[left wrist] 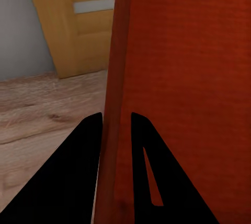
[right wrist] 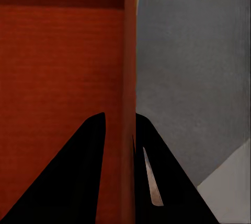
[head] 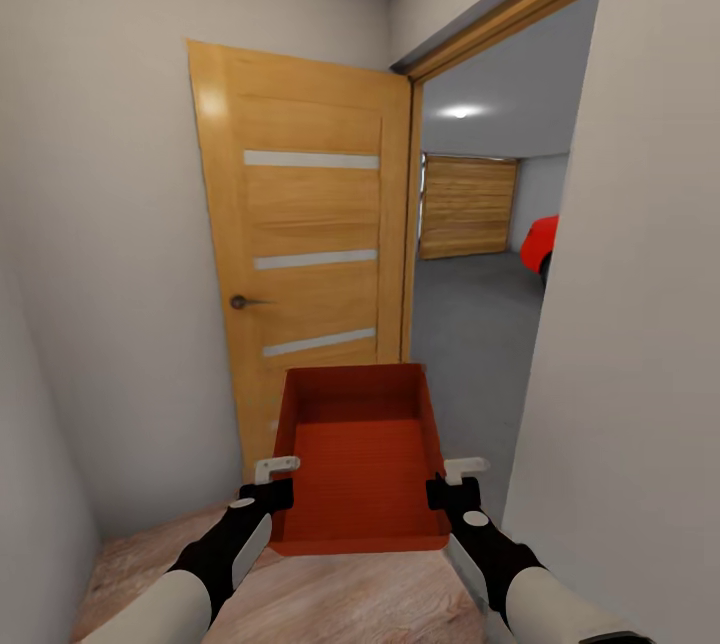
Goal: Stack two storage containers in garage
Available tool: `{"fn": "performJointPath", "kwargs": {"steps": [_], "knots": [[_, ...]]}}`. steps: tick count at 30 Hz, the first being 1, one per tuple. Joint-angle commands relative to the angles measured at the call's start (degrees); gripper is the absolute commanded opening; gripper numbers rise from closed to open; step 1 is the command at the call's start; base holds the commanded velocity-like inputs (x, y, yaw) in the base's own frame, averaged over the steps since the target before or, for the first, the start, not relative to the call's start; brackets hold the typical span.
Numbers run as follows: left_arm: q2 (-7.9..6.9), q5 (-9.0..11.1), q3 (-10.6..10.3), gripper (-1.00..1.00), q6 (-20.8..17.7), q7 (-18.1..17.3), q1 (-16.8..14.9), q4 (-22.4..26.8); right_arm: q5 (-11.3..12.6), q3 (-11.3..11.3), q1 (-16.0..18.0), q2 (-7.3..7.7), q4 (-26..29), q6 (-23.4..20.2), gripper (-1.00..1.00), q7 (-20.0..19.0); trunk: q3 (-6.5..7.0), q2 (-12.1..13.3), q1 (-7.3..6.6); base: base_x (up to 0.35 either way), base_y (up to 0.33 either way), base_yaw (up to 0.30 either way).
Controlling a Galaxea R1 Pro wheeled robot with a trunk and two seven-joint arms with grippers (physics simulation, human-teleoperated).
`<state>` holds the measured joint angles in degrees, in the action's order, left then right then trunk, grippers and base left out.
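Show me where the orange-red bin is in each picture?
Head view: the orange-red rectangular storage bin sits low in the middle, carried between both grippers.
Left wrist view: its wall covers the right side, pinched by the left gripper.
Right wrist view: its wall covers the left side, pinched by the right gripper.
Shared landmark: the bin's thin rim.

Soft, even light fills the hallway, with a faint bright patch high on the wooden door [head: 305, 254] and one glowing ceiling lamp [head: 460, 111] beyond its frame in the dimmer, greyer garage. The head view bends straight lines near its edges and looks slightly soft throughout. In both wrist views the pincer fingers [left wrist: 68, 177] [right wrist: 73, 174] render as flat black shapes without shading.
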<state>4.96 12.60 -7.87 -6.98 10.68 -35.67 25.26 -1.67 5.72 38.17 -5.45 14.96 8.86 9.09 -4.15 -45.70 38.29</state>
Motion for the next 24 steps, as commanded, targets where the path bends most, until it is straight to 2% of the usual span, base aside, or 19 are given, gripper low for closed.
{"fn": "performJointPath", "kwargs": {"steps": [1,24], "knots": [[-0.39,-0.6,2.2,-1.00,3.4,5.1,0.0,0.2,2.4,-0.8,0.1,0.00,-0.1,-0.1,-1.00,-0.3,-0.09,-0.1,0.01,0.000,0.000,-0.285],[-0.39,-0.5,2.2,-1.00,3.5,5.0,0.0,-0.6,2.4,-0.8,0.1,0.00,-0.1,-0.1,-1.00,-0.3,-0.09,-0.1,0.01,0.016,0.005,-0.285]]}}
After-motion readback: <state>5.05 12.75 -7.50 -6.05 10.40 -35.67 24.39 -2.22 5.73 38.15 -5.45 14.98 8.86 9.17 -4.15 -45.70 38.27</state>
